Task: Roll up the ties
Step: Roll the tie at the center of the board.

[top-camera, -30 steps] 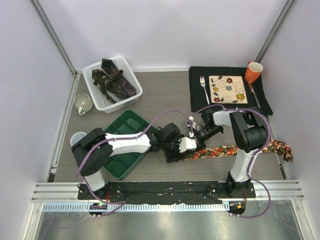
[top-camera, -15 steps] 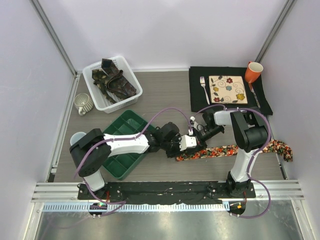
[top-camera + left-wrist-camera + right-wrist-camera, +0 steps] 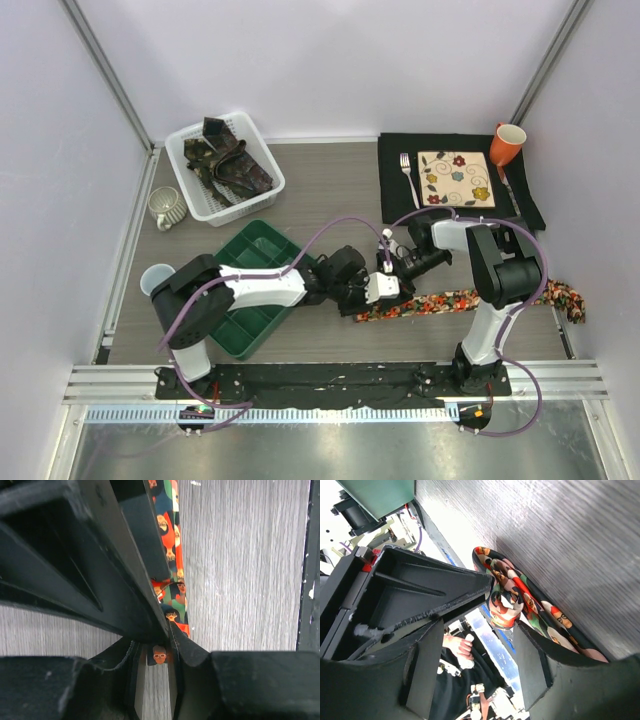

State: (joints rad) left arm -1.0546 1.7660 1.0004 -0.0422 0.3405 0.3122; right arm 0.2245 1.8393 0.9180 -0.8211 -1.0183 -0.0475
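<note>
The red floral tie (image 3: 440,301) lay stretched along the front of the desk (image 3: 330,190), with its left end tucked in under both arms. The left fingers (image 3: 176,672) were nearly closed, pinching that end — you could see a scrap of the print in the slit between them. The right fingers (image 3: 530,667) were spread wide, gripping nothing, and the tie's folded-over end sat just past their tips. The darker ties (image 3: 232,165) sat bunched in the white basket (image 3: 250,204), back left.
</note>
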